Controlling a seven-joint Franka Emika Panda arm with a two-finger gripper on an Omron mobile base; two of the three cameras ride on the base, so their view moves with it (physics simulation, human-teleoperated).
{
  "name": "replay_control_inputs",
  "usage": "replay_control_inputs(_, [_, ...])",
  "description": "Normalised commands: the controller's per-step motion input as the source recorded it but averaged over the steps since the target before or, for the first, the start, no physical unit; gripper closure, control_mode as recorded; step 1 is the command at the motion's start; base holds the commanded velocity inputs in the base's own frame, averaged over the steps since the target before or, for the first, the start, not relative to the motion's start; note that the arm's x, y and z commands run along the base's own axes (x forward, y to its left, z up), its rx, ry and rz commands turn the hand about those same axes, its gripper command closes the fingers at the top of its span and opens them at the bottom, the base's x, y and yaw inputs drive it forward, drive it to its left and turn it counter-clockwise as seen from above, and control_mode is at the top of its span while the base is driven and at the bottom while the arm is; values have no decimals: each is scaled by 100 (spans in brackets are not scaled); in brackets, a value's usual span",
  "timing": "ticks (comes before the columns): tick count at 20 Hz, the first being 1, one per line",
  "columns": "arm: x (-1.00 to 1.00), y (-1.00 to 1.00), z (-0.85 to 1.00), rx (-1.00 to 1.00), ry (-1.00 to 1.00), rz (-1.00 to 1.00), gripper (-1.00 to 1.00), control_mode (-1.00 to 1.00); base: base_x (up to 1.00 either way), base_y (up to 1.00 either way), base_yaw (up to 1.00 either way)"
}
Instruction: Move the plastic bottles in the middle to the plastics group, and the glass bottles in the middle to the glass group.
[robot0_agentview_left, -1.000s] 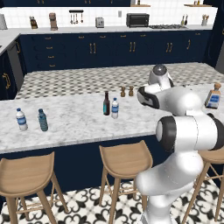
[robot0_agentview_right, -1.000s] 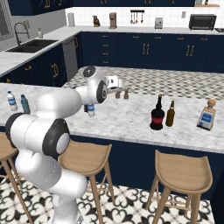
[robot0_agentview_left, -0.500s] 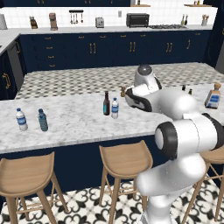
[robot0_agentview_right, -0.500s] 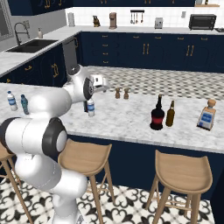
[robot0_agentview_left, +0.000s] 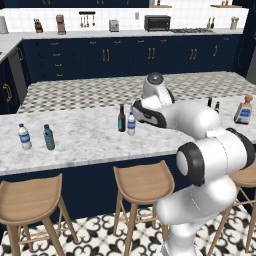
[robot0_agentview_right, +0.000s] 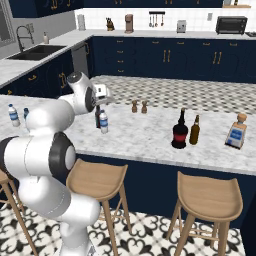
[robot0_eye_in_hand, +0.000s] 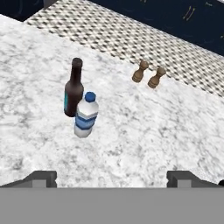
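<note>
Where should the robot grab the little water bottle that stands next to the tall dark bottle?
Probably around the water bottle at its blue label band, where it is straight and round. It stands upright, with the dark bottle close on one side, so the open gripper should come from the bare side.

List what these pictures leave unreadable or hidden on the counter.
- Dark brown bottle: right base view, partly hidden behind the arm and the water bottle.
- Teal bottle: right base view, mostly covered by the arm.
- Bottle labels: too small to read.
- Gripper: hand view, only its fingertips show.
</note>
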Motion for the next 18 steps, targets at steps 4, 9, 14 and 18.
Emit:
replay_control_inputs(4, [-3, 17, -3, 9, 9, 18, -100, -100, 0, 0, 0])
replay_control_inputs(9, [9, 10, -3, 10, 5, 5, -100, -100, 0, 0, 0])
replay_control_inputs(14, [24, 13, -9, 6, 11, 0, -100, -100, 0, 0, 0])
replay_control_inputs(18, [27, 10, -17, 3, 16, 0, -100, -100, 0, 0, 0])
